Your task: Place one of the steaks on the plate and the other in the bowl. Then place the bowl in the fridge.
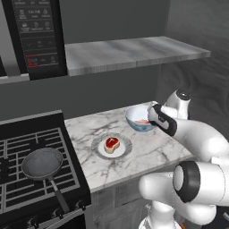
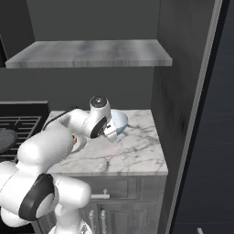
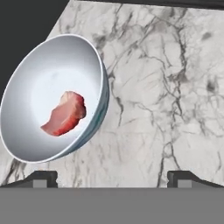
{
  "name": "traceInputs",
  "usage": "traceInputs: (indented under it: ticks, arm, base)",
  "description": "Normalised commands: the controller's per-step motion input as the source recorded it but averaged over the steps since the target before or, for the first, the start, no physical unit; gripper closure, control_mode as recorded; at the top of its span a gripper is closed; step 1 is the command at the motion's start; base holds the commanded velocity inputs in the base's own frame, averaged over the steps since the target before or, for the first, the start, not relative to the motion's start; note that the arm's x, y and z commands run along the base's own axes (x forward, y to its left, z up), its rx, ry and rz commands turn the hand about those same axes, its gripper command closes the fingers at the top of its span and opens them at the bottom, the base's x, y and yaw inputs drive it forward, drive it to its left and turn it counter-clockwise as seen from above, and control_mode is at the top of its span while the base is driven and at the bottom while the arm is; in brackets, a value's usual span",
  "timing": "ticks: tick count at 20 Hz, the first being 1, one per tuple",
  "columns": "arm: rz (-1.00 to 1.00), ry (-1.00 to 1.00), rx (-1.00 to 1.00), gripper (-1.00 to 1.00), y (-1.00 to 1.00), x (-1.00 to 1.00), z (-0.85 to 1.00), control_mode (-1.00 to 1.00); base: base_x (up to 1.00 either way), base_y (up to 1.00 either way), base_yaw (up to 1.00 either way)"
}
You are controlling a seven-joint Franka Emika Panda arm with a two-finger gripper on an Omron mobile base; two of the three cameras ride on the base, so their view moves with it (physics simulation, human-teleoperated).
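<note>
The pale blue bowl [image 3: 57, 98] stands on the marble counter [image 3: 175, 109] with the pale pink steak [image 3: 64, 113] lying inside it. In the left base view the bowl [image 1: 137, 117] sits at the back right of the counter, and the whitish plate [image 1: 99, 147] in front of it carries the red-centred steak [image 1: 111, 144]. My gripper [image 3: 113, 177] hovers just right of the bowl, open, with nothing between its fingertips [image 3: 41, 178]. From the right base view my hand hides part of the bowl [image 2: 121, 119]. The black fridge [image 2: 225, 137] rises at the far right.
Left of the counter is a black stove with a dark frying pan [image 1: 42, 163] on its grate. A microwave [image 1: 36, 36] and a marble shelf [image 1: 129, 51] hang above. A dark side panel [image 2: 176, 105] separates the counter from the fridge.
</note>
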Motion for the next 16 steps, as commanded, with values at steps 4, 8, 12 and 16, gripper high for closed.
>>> traceInputs:
  ticks: [4, 8, 12, 16]
  arm:
    - [0.00, 0.00, 0.00, -1.00, 0.00, 0.26, -0.06, -1.00]
    - [0.00, 0.00, 0.00, -1.00, 0.00, 0.42, -0.18, -1.00]
    - [0.00, 0.00, 0.00, -1.00, 0.00, 0.36, -0.21, -1.00]
    - [0.00, 0.00, 0.00, -1.00, 0.00, 0.21, -0.28, -1.00]
  base:
    - [0.00, 0.00, 0.00]
    - [0.00, 0.00, 0.00]
    - [0.00, 0.00, 0.00]
    - [0.00, 0.00, 0.00]
